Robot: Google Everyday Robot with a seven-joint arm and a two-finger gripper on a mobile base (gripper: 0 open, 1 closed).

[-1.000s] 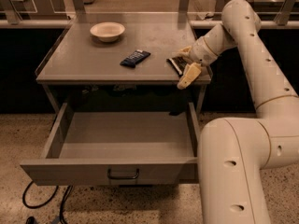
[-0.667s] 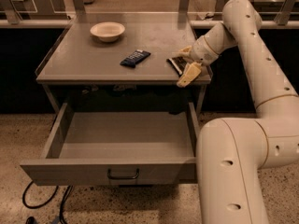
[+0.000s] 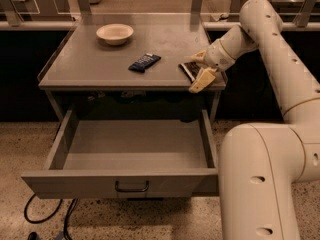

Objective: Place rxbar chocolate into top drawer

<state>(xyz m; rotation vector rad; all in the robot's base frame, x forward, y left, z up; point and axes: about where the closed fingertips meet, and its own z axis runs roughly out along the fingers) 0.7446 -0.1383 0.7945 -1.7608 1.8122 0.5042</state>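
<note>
**Gripper closes over bar at table's right front corner**

Gripper (image 3: 195, 72) has its fingers closed, right at the rxbar chocolate (image 3: 186, 69), which lies flat on the table (image 3: 90, 66). Top drawer (image 3: 75, 183) is pulled out below. Hardly any shift from the earlier frame, but the gripper has closed.

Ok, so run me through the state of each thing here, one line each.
top drawer: pulled open, nothing inside.
rxbar chocolate: lying at the table's right front edge, not yet in the drawer.
hand: at the table's right edge, right at the rxbar chocolate.
dark blue bar: lying flat mid-table, apart from the hand.
bowl: upright, back left, looks empty.
</note>
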